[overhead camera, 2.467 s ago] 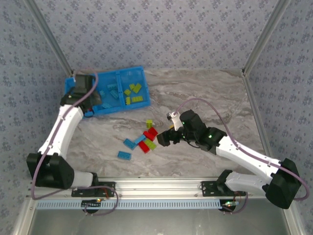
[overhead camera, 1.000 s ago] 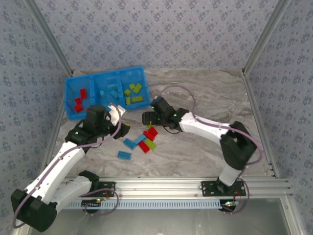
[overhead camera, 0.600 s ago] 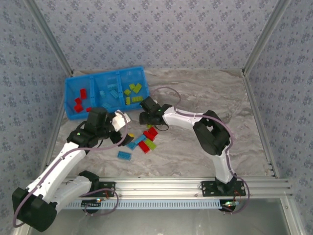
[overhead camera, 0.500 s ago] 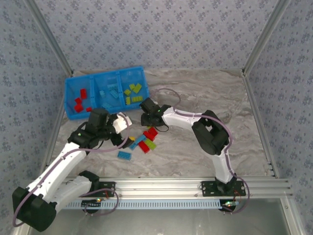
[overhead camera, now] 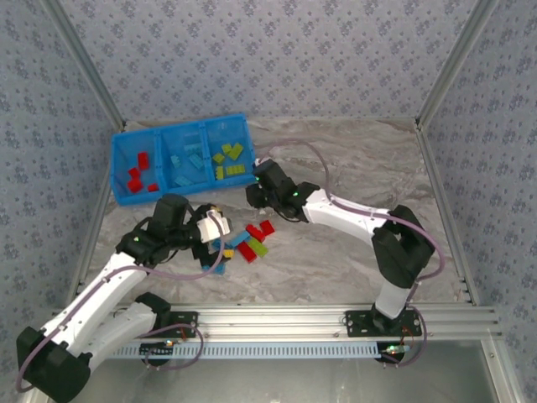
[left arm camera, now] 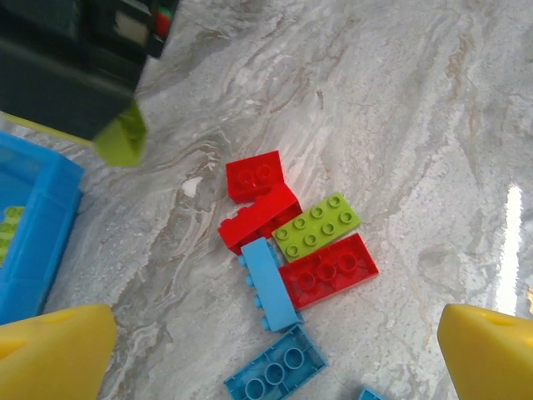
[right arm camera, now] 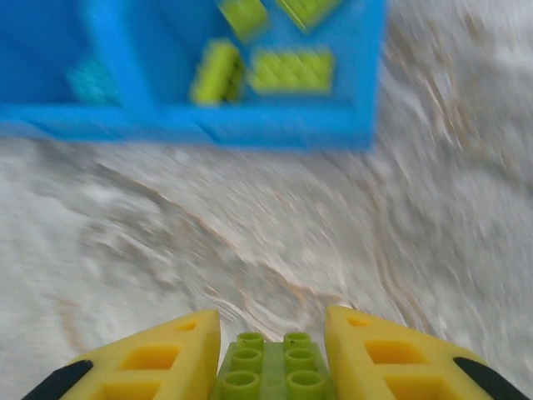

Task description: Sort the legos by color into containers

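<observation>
Clamping a lime brick (right arm camera: pixel 271 373), right gripper (right arm camera: pixel 271 337) hangs near blue tray (right arm camera: pixel 250 129), its right compartment holding lime legos (right arm camera: pixel 291 71); left gripper (left arm camera: pixel 275 342), fingers wide apart, above loose legos (left arm camera: pixel 329 271), red, blue, lime, on grey marbled table (overhead camera: pixel 352 168); patterned walls (overhead camera: pixel 268 59); tray contents blurred; left gripper nearer the pile than half a second ago.
</observation>
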